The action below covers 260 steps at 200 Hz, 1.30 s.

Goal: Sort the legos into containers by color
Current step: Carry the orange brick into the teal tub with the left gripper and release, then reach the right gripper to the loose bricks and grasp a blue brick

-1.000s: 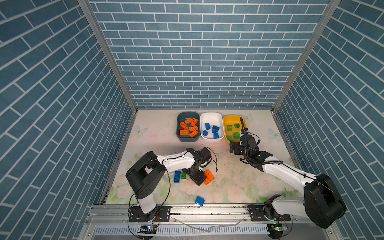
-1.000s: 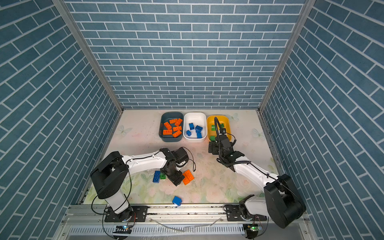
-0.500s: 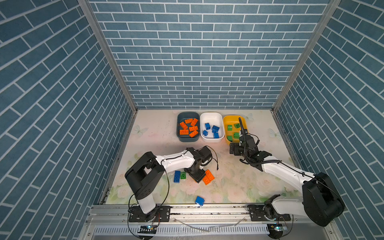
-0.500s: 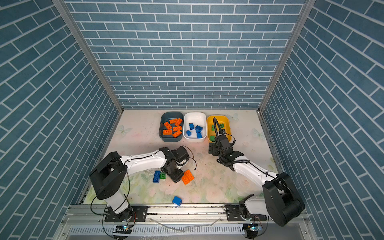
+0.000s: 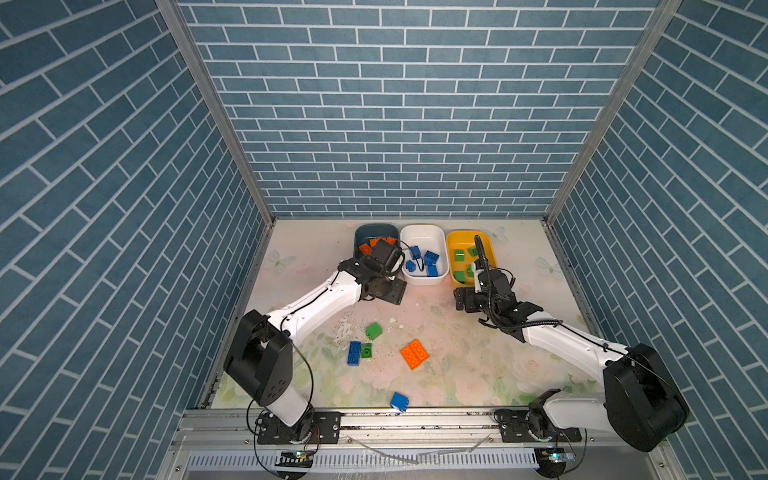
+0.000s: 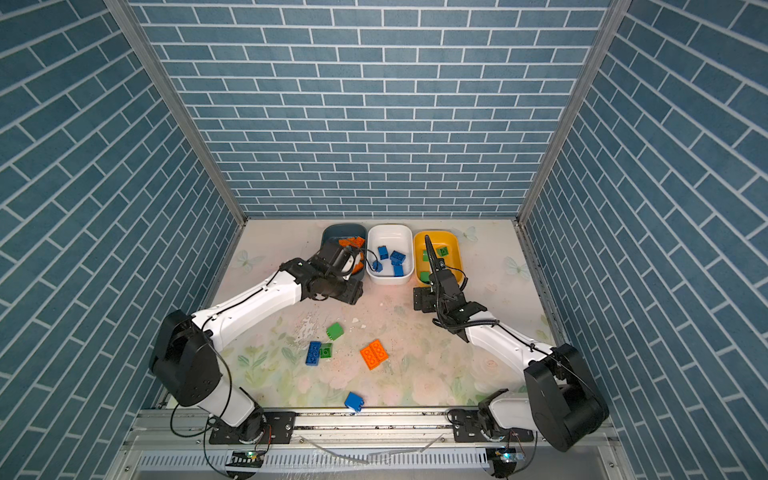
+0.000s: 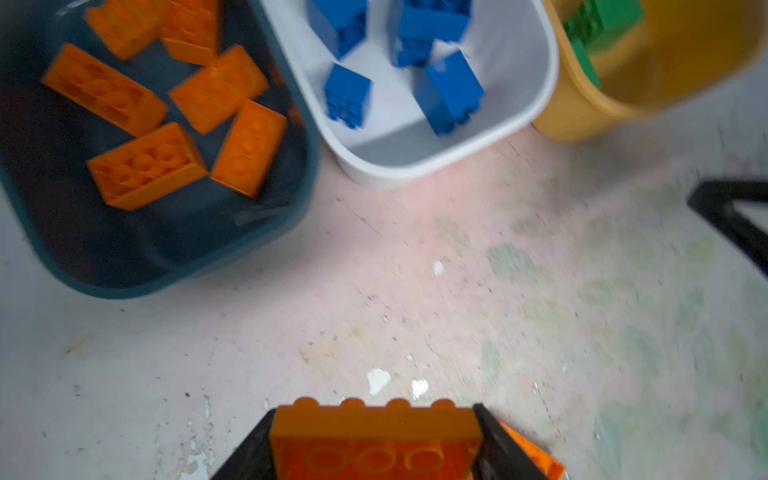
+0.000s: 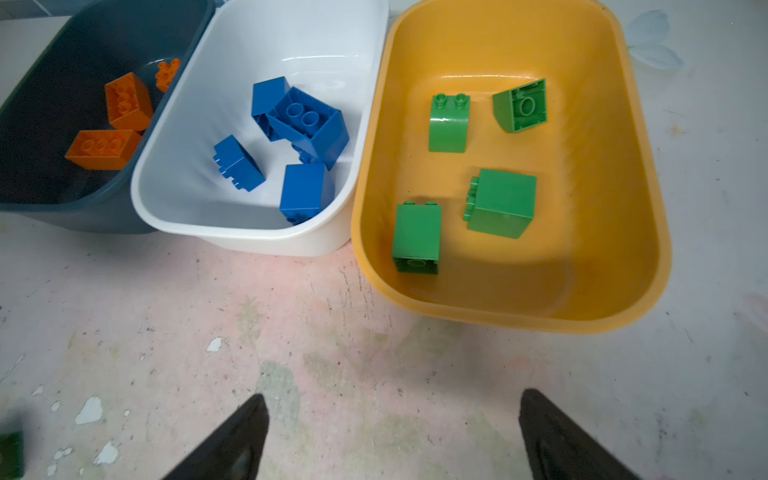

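Change: we find the left fingers [image 7: 496,449] gone from the middle of the table [image 5: 465,374] to the teal tub [image 7: 309,174], at its near rim, clenched on an orange brick [image 7: 376,440] | right fingers [image 8: 232,440] released (idle, empty) | Meaning: one drop pending; five legos [image 5: 414,354] remain loose.

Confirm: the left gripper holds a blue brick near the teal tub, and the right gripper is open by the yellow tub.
The left wrist view shows the brick in the left gripper is orange, not blue. The rest holds: it is near the teal tub, and the right gripper is open by the yellow tub.
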Tool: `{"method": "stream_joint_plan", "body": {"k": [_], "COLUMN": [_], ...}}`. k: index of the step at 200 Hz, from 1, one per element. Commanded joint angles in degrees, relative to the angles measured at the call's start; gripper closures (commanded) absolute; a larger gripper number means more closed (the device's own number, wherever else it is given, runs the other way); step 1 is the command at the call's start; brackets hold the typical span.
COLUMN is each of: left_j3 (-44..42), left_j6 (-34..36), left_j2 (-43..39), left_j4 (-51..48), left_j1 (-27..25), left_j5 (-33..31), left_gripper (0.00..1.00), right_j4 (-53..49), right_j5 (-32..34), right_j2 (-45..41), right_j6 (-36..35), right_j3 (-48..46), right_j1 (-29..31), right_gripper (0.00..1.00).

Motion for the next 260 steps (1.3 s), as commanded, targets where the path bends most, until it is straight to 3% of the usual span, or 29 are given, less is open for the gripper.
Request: {"method": "stream_joint_plan", "body": {"k": [1,28,51,83,102,132,173,220,260], "left_j3": [5.82,15.02,22.56,32.86,33.90,23.89,4.39,-11.79,-18.71], "left_j6": [-2.87,-4.92,-8.82,-12.39,-13.13,-14.77,-17.79,-20.77,-22.46], "left_j2": [4.17,12.12,18.96,25.51,24.70,15.72,-1.36,-17.83,-24.97], "left_j4": [3.54,2.43,-1.22,-7.93,-9.04,-5.18,-1.64,-3.20,-3.06], "left_j1": [3.74,6.67,8.31,9.76,9.74,9.70,9.82,11.05,12.38], "left_j5": [-3.64,-6.43,-9.16,-9.37,-7.93,-5.93,-7.46,-11.31,-12.87], "left_gripper": [0.33,0.33,0.31,0.12,0.04,0.01,0.01,0.01,0.01], "right_j4": [2.06,2.77,2.25,-4.14,-8.62,-13.32,-16.16,-23.77,-30.06], "right_j5": [-6.08,-12.29,-21.67,-28.45,-29.99,-25.72,-13.53,-8.39,-8.65], "right_j2": [0.84,1.20,0.96,1.26,1.81,2.24,5.50,12.82,18.15], "right_j6": [-4.35,-9.00,-14.01,-25.23,-30.45,-31.19,-26.75,-23.55,-27.17], "right_j3": [2.07,1.50,0.49,0.74,1.19,2.65,6.58,14.00,18.50], "right_j1": [1.32,3.78,6.54,13.61,18.78,28.03,39.69,47.15,49.39], "right_gripper": [0.06,0.08,0.11,0.12,0.13,0.13,0.14,0.17,0.19]}}
